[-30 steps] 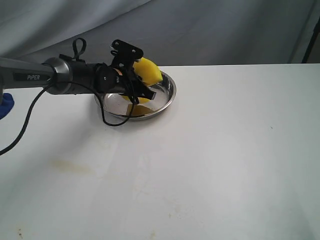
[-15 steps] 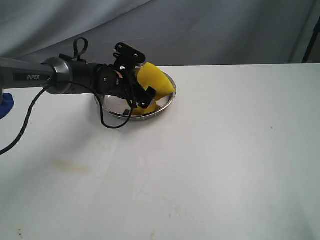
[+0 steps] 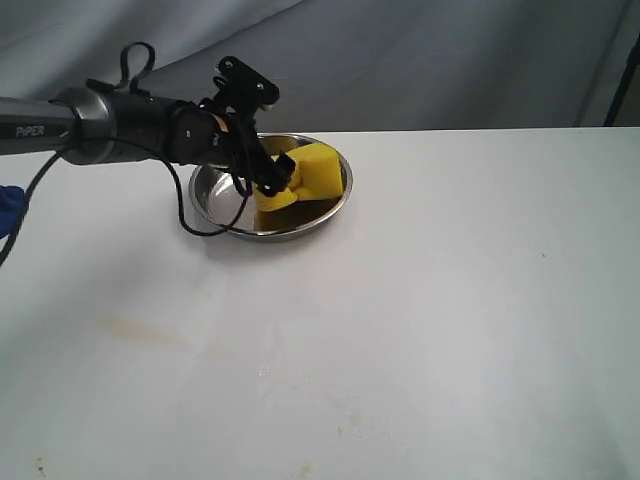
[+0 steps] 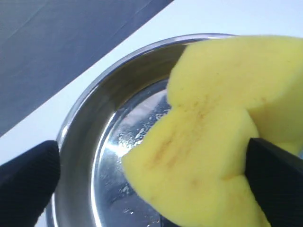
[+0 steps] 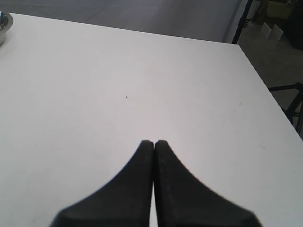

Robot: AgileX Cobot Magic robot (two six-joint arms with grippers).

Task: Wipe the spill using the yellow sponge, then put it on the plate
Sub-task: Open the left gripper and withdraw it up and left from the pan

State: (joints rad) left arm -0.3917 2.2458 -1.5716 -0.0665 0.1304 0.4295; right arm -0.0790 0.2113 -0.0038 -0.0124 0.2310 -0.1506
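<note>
At the far left edge of the exterior view a blue object [image 3: 8,208] is partly cut off. The left arm [image 3: 100,128] is stretched in from that side, with a black cable [image 3: 185,215] hanging below it. On the white table [image 3: 430,300] in front of the arm, the spill [image 3: 138,331] is seen only as a faint yellowish smear, and a few dark specks [image 3: 40,465] are scattered near the front corner.

The left gripper [image 3: 275,178] is held over the plate [image 3: 300,232], which stands towards the back of the table. Its fingers [image 4: 28,184] are spread wide. One is well clear of the yellow sponge [image 3: 315,178] and the other is right against it, so the sponge is not gripped. The sponge is lodged inside the plate, tilted against the rim on the right, with a notch pressed into its edge. Wet streaks are seen on the plate's shiny bottom.

The rest of the table is bare to the right. Grey draped cloth [image 3: 430,60] is hung behind it, and a dark pole [image 3: 625,75] is seen at the far right.

In the right wrist view the right gripper [image 5: 154,142] is held over bare table, its tips pressed together with nothing between them. Beyond the table edge a grey floor [image 5: 265,56] and black stand legs [image 5: 289,92] are visible.
</note>
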